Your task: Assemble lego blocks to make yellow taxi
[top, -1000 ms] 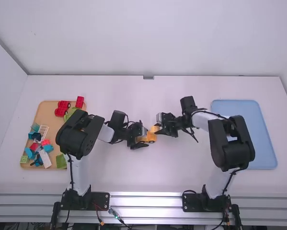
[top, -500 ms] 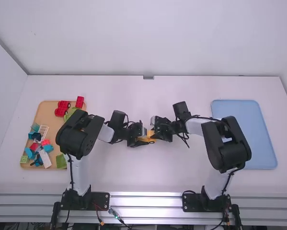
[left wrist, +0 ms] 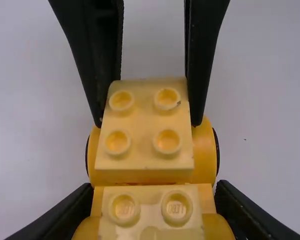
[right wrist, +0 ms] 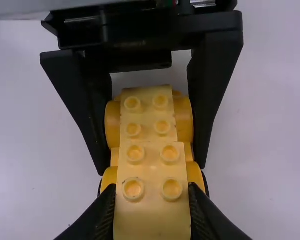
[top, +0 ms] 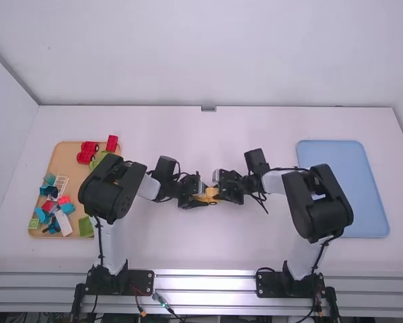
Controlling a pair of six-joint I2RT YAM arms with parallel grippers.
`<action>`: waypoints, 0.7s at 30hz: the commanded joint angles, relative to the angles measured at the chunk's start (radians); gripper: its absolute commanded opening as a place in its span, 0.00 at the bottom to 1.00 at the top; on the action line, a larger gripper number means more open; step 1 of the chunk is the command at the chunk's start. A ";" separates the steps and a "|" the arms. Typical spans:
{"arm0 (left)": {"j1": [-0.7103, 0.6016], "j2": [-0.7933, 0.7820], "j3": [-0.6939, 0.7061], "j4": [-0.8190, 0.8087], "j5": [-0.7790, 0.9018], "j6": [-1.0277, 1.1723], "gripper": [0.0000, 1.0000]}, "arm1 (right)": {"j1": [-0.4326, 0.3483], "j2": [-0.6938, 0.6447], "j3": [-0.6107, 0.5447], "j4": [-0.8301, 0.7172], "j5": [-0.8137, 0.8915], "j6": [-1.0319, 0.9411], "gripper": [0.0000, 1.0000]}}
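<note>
Near the table's middle in the high view, the left gripper [top: 194, 196] and the right gripper [top: 225, 187] face each other at a yellow wheeled base [top: 205, 197]. In the left wrist view, the left gripper [left wrist: 152, 212] is shut on the base's sides. A yellow four-stud brick [left wrist: 145, 157] rests over the base's far end, between the other gripper's fingers. Seen from the right wrist, the right gripper [right wrist: 152, 210] is shut on this brick [right wrist: 152, 170]; behind it are a second studded yellow block [right wrist: 147, 117] and the base's rounded sides. Whether the brick is fully pressed down, I cannot tell.
A wooden tray [top: 34, 233] at the left holds red, blue, green and white pieces, with the left arm partly over it. At the right lies a blue tray [top: 369, 202], partly behind the right arm.
With the yellow brick, my right gripper has moved left and slightly toward the arms' bases, closing up to the wheeled base. My left gripper has stayed nearly still, holding the base.
</note>
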 commanded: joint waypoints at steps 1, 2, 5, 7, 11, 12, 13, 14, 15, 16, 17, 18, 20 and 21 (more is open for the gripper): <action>-0.005 0.007 -0.012 -0.008 0.035 0.023 0.53 | -0.002 -0.022 -0.015 0.001 0.002 0.000 0.05; -0.004 0.007 -0.012 -0.008 0.042 0.022 0.53 | -0.002 -0.022 -0.015 0.001 0.002 0.000 0.05; 0.002 0.007 -0.012 -0.007 0.080 0.023 0.53 | -0.003 -0.022 -0.015 0.001 0.002 0.000 0.05; -0.002 0.007 -0.012 -0.007 0.087 0.023 0.53 | -0.001 -0.022 -0.015 0.002 0.002 0.000 0.04; -0.001 0.007 -0.012 -0.008 0.087 0.022 0.53 | 0.023 -0.022 -0.021 0.017 0.002 -0.010 0.03; -0.002 0.007 -0.012 -0.008 0.086 0.022 0.53 | 0.027 -0.022 -0.022 0.016 0.006 -0.011 0.02; -0.007 0.007 -0.012 -0.008 0.085 0.022 0.54 | 0.033 -0.022 -0.022 0.015 0.016 -0.010 0.02; -0.007 0.007 -0.012 -0.008 0.082 0.022 0.54 | 0.037 -0.022 -0.022 0.016 0.020 -0.010 0.01; -0.005 0.007 -0.012 -0.008 0.082 0.022 0.54 | 0.038 -0.022 -0.022 0.015 0.025 -0.010 0.01; -0.001 0.007 -0.012 -0.008 0.083 0.022 0.54 | 0.037 -0.022 -0.022 0.015 0.029 -0.006 0.01; 0.000 0.007 -0.012 -0.008 0.083 0.021 0.54 | 0.036 -0.022 -0.022 0.016 0.027 -0.003 0.01; 0.000 0.007 -0.013 -0.008 0.083 0.021 0.54 | 0.036 -0.022 -0.022 0.016 0.027 -0.003 0.02; -0.007 0.007 -0.012 -0.008 0.082 0.016 0.55 | 0.036 -0.022 -0.022 0.016 0.027 -0.003 0.18; -0.007 0.007 -0.012 -0.007 0.084 0.014 0.56 | 0.036 -0.022 -0.022 0.017 0.027 -0.004 0.29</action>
